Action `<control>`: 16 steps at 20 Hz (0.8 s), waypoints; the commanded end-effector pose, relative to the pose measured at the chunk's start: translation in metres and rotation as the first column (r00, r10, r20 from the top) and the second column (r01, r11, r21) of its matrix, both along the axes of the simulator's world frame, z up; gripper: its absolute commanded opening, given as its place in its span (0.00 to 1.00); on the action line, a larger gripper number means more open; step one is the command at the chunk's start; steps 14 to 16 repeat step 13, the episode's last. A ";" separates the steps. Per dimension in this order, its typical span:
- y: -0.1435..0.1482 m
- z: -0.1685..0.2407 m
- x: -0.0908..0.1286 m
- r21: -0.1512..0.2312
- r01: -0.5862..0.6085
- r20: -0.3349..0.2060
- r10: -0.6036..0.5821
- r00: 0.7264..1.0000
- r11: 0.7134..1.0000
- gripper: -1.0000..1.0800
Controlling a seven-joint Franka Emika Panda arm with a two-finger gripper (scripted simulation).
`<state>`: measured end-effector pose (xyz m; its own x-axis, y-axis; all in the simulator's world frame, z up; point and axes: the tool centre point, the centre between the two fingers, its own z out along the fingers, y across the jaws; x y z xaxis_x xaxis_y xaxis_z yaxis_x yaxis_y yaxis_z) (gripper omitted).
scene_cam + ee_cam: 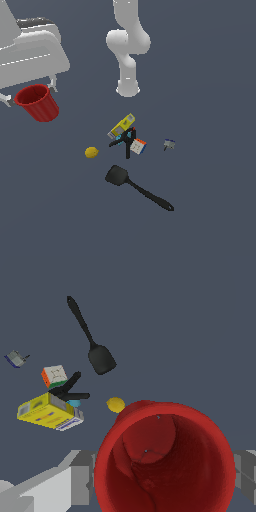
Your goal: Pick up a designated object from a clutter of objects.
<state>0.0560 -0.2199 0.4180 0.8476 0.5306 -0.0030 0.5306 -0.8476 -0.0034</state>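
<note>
The red cup [36, 102] is held up high in the gripper [30, 89], jaws squeezed on its sides, far from the lemon [91, 152] and spatula [137, 188] left on the floor. If the hold is weak, the cup could be dropped

no readable text, yellow box [49, 412] print illegible

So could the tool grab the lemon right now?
Probably not: the tool is shut on the red cup, which fills its jaws, though the lemon itself lies apart from the other items.
</note>
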 end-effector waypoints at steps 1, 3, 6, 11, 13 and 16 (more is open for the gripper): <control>0.003 0.006 0.003 -0.001 0.000 0.002 0.000 1.000 1.000 0.00; 0.006 0.011 0.006 -0.001 0.000 0.002 0.000 1.000 1.000 0.00; 0.009 0.019 0.011 -0.001 0.000 0.002 0.000 1.000 1.000 0.00; 0.012 0.024 0.015 -0.001 0.000 0.002 0.000 1.000 1.000 0.00; 0.012 0.025 0.015 -0.001 0.000 0.002 0.000 1.000 1.000 0.00; 0.012 0.025 0.015 -0.001 0.000 0.002 0.000 1.000 1.000 0.00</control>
